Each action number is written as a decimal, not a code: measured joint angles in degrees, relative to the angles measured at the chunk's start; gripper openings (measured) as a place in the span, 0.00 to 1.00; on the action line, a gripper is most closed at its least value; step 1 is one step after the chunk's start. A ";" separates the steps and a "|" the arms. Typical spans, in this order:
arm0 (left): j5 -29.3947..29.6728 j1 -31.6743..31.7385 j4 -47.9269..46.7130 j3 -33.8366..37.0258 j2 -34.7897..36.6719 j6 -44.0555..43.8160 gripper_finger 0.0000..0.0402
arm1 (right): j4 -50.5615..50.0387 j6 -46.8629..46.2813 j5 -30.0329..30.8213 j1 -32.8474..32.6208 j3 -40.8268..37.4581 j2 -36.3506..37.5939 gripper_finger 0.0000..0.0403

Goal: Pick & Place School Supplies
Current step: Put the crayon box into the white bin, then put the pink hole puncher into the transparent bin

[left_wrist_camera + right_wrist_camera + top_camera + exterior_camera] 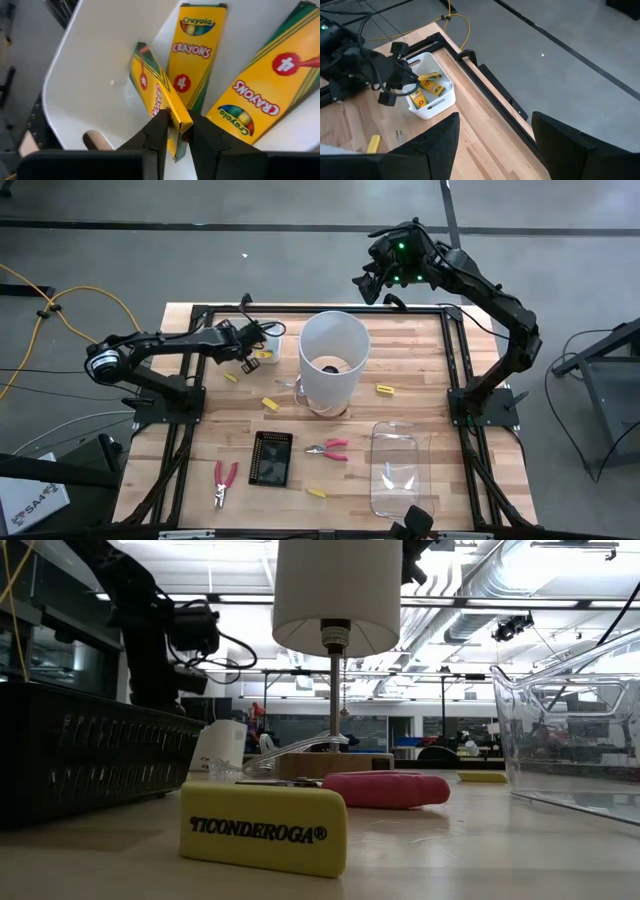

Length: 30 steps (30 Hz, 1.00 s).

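Bright overhead ceiling lights, soft shadows, blurred foreground in low view

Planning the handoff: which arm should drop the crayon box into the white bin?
Left. The left gripper already pinches a crayon box inside the white bin. The right gripper hovers open past the table's far edge.

The table [400,430] is pale wood in butcher-block strips with a smooth, slightly shiny finish, framed by matt black metal rails [320,310]. The clear container [400,470] is glossy see-through plastic, the white bin [90,75] looks like smooth matt plastic, and the crayon boxes [195,50] in it are printed yellow card with a light sheen. The yellow eraser [265,828] has a dull, rubbery surface, and the pliers [328,448] show bare metal jaws with pink coated handles.
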<state>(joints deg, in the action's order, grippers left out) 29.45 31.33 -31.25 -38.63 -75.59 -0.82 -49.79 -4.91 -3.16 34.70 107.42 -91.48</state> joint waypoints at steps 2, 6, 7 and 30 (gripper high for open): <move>-0.99 0.73 -0.04 0.00 -0.02 0.02 0.20 | 0.01 -0.02 0.00 0.02 0.00 0.00 0.60; -1.68 1.33 0.10 -0.02 -0.02 1.27 0.29 | 0.01 0.02 0.02 0.02 0.00 0.00 0.60; -1.64 1.21 0.02 -0.15 0.01 1.47 0.30 | 0.01 0.06 0.00 0.02 0.00 0.00 0.60; 3.15 -12.00 -1.41 -3.61 15.31 -1.32 0.32 | -4.87 4.22 6.68 0.02 0.00 0.00 0.60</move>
<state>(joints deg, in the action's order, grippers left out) 32.60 19.33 -32.67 -42.24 -60.28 -2.14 -54.66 -0.69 3.52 34.72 107.42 -91.48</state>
